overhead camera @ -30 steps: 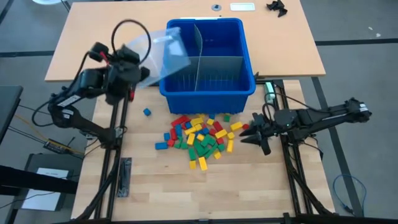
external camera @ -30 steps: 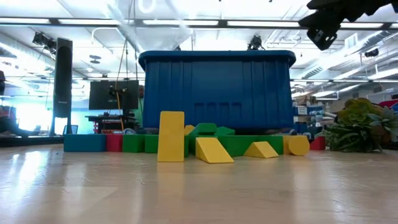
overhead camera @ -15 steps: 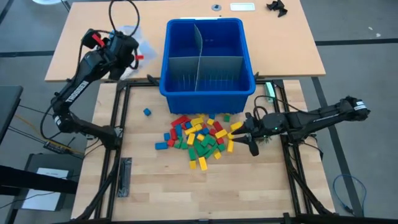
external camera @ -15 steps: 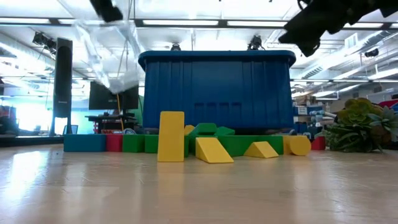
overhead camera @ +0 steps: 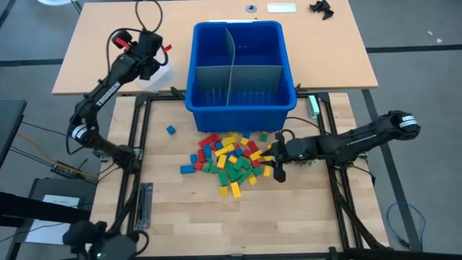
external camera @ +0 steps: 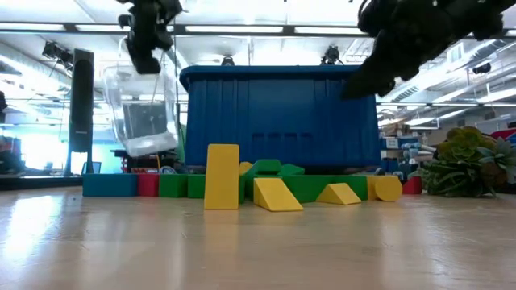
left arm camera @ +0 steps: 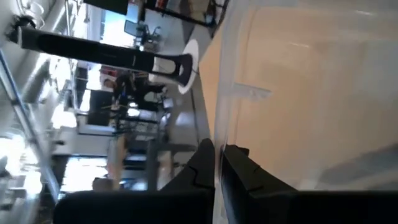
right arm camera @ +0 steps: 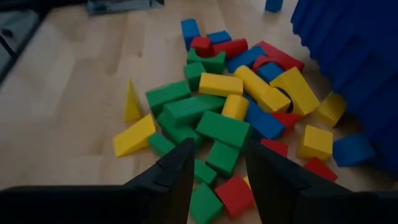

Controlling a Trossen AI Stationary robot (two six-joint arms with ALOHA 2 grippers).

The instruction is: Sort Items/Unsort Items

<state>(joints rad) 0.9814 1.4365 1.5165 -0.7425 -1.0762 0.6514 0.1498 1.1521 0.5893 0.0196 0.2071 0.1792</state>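
Note:
Many small red, yellow, green and blue blocks lie in a pile on the wooden table in front of the blue bin; they also show in the right wrist view. One blue block lies apart on the left. My right gripper is open and empty over the pile's right edge, its fingers above green and red blocks. My left gripper is shut on a clear plastic container left of the bin, over the far table. My left gripper pinches the clear container's upper wall edge between its two fingers, one finger on each side of the wall. The fingers come from the side, nearly level. The container hangs below the gripper, slightly tilted; its bottom is off the table.
The blue bin holds grey slotted dividers that split it into compartments. Black frame rails run along both sides of the near table. A small black object and a white card lie at the far table's edge.
My left gripper has swung the clear container away from above the bin toward the table's left and far side, turned it from tipped to hanging, and lowered it. My right gripper has gone toward the table's left and down, to the pile's right edge, staying open.

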